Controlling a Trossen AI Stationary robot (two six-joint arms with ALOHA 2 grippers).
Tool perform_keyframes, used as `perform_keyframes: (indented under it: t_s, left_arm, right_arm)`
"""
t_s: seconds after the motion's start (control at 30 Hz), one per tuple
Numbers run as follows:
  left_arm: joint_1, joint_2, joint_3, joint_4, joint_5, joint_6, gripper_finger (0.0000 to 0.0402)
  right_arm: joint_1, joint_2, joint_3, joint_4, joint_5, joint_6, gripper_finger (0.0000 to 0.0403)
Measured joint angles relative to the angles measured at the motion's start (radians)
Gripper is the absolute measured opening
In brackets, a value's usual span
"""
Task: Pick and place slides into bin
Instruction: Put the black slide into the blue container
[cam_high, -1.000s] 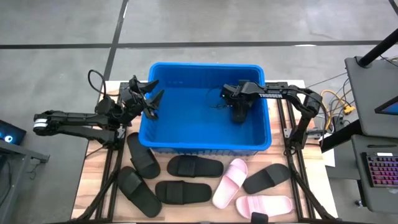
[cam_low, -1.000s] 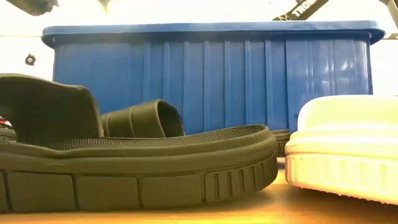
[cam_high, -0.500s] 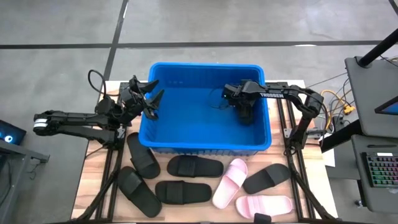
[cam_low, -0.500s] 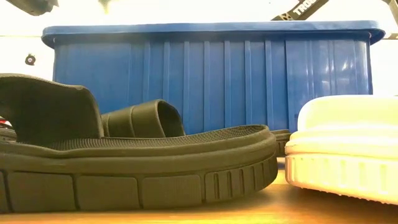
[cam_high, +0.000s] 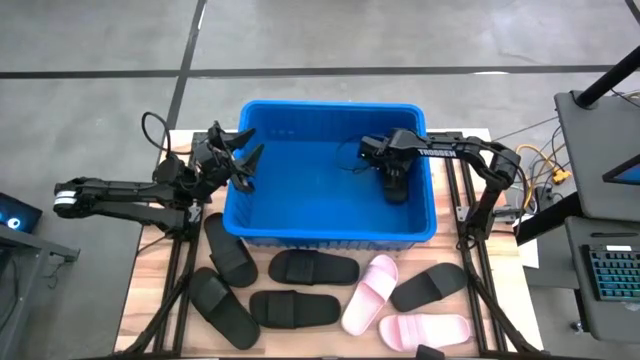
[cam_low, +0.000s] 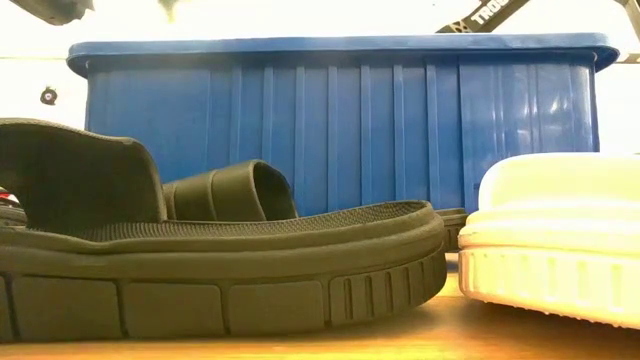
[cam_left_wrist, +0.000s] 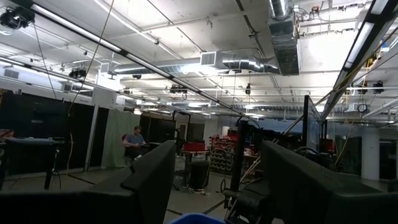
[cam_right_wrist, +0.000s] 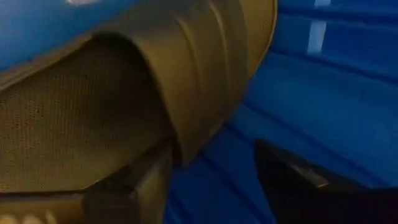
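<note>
Altogether six black slides (cam_high: 313, 267), two pink (cam_high: 368, 293), right tool (cam_high: 397, 183) spread, left tool (cam_high: 243, 158) spread

1. We see only part of the black slide (cam_right_wrist: 124, 93) in the right wrist view; the picture's edges cut it off.
2. The bin (cam_low: 340, 120) hides its own inside in the low view.
3. The pink slide (cam_low: 560, 240) runs past the edge there.

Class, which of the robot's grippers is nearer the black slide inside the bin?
Right. The right gripper is directly over that black slide in the bin; the left gripper hovers at the bin's opposite rim.
</note>
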Motion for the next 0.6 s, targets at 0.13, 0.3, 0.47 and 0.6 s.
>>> perform_keyframes:
  t_s: [0.13, 0.3, 0.47, 0.6]
  left_arm:
    - [0.000, 0.000, 0.000, -0.020, 0.000, 0.000, 0.0223]
    - [0.000, 0.000, -0.001, -0.019, 0.000, 0.000, 0.0223]
    - [0.000, 0.000, -0.001, -0.019, 0.000, 0.000, 0.0223]
    - [0.000, 0.000, -0.001, -0.019, 0.000, 0.000, 0.0223]
  right_arm:
    - [0.000, 0.000, 0.002, -0.064, -0.002, 0.041, 0.0243]
    - [0.003, 0.001, 0.031, -0.142, -0.063, 0.064, 0.0259]
    - [0.005, -0.031, 0.090, -0.098, -0.188, 0.111, 0.0255]
    - [0.016, -0.084, 0.149, -0.032, -0.192, 0.115, 0.0243]
